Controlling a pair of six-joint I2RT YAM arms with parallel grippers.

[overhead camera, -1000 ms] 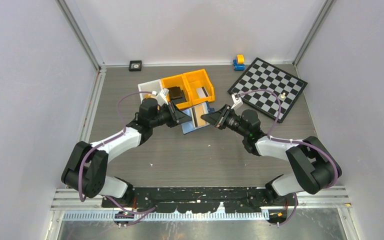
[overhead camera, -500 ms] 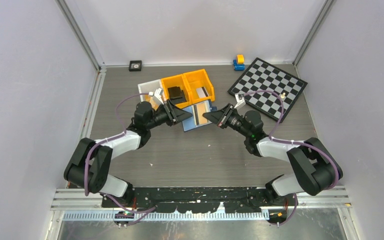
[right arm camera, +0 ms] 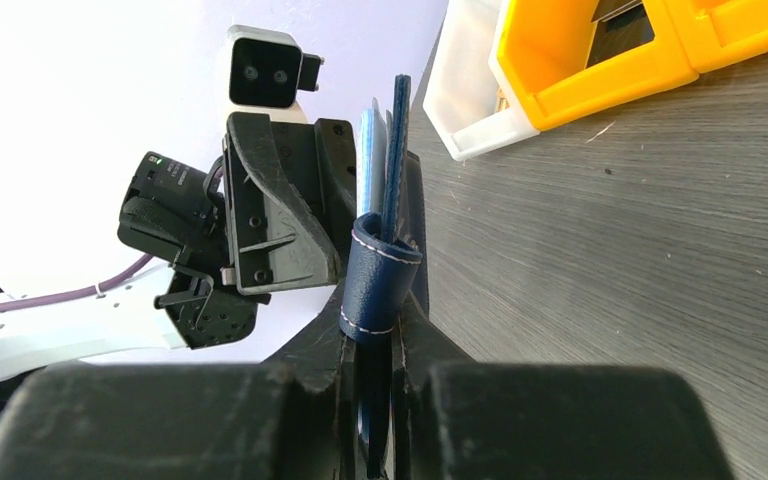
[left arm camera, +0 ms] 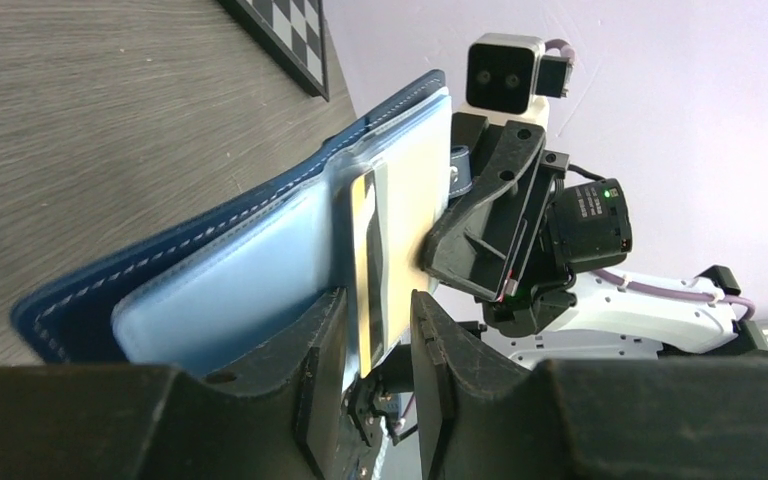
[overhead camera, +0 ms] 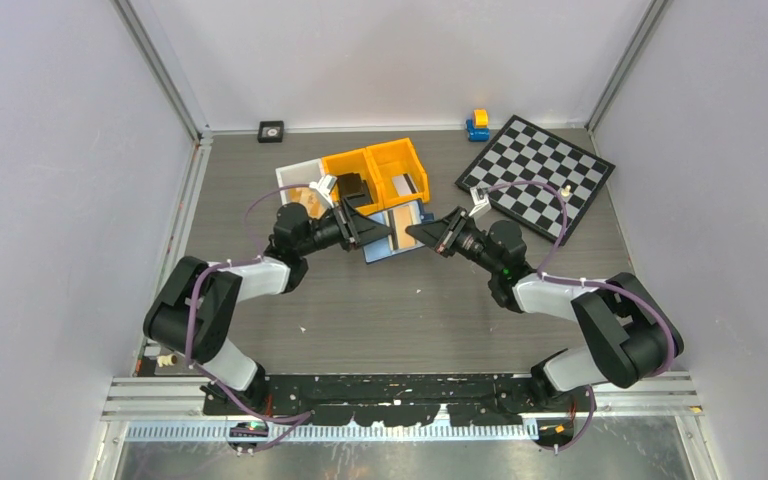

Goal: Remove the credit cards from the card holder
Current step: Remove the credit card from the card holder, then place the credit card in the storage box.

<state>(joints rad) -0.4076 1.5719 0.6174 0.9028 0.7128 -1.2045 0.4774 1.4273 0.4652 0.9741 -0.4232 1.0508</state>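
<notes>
Right gripper [right arm camera: 390,322] was clamped on the edge of the soft navy-blue folding card holder [left arm camera: 210,290], which stood open between both arms near the orange plastic bins [overhead camera: 400,155]. Left gripper [left arm camera: 370,300] jaws stood parted around the protruding tan black-striped credit card [left arm camera: 365,250]. I judged it thin, stiff and slick: pinch its flat faces

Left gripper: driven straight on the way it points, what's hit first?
The tan card stands between its fingers, so the left gripper would probably meet the card holder pocket that keeps that card first. The right gripper sits just behind; depth unclear.
</notes>
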